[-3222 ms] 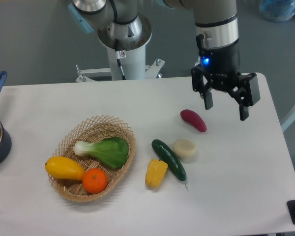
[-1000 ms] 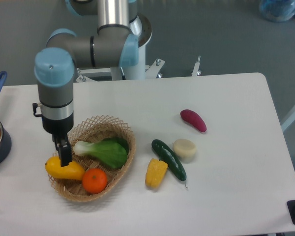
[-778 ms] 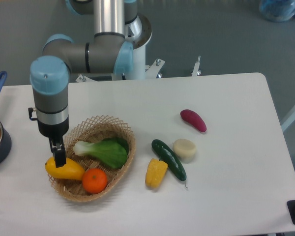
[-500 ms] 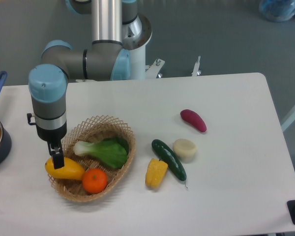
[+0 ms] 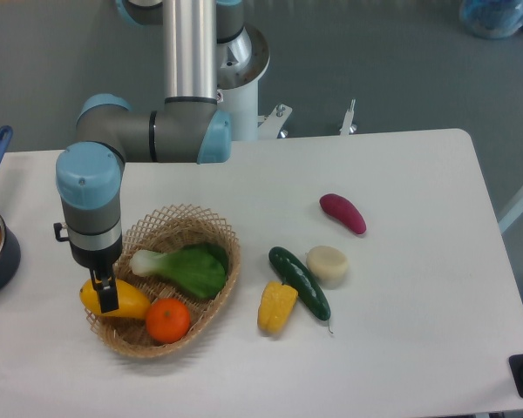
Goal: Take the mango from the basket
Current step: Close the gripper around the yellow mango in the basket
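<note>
Under the hand (image 5: 108, 296), grip unclear: mango (image 5: 126, 299) lying left-right in basket (image 5: 211, 228).

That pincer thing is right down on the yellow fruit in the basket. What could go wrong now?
Three things, probably. The mango is smooth and rounded, so it might slip out of the pincer on lifting. The orange sits right against it and could get nudged or roll. The pincer is also close to the basket rim, so it might catch the wicker and drag the basket. From this view I can't tell whether the pincer has closed yet.
</note>
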